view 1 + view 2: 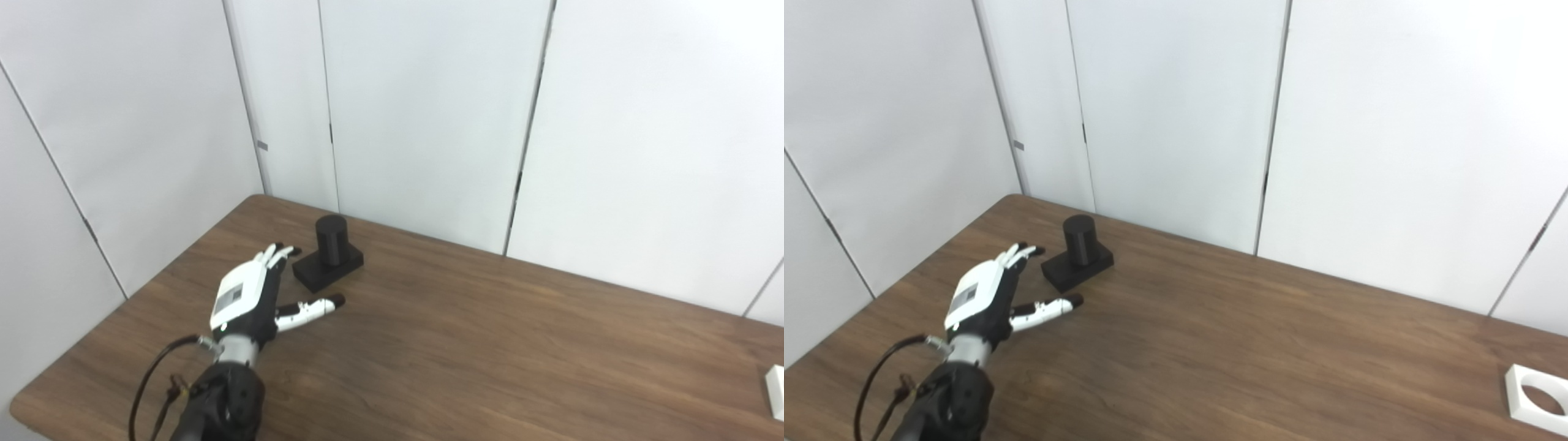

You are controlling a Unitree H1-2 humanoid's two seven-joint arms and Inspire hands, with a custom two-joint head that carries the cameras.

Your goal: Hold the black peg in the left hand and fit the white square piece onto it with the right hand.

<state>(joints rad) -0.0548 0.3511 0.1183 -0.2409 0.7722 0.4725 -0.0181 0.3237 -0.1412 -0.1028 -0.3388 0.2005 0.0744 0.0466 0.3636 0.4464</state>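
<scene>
**Left hand spread beside the peg, white piece far off to your right**

Your left hand (245, 300) reaches over the brown table (490, 343) with its fingers (275, 252) spread and its thumb splayed out to the side; it grips nothing. The fingertips lie just beside the black peg (331, 240), at the left of its square base, and you cannot tell from these views whether they touch it. The peg stands upright on that base near the table's far left corner. The white square piece (1537, 399), with its round hole, lies flat at the table's right edge, well apart from the peg. Your right hand appears in neither view.
</scene>
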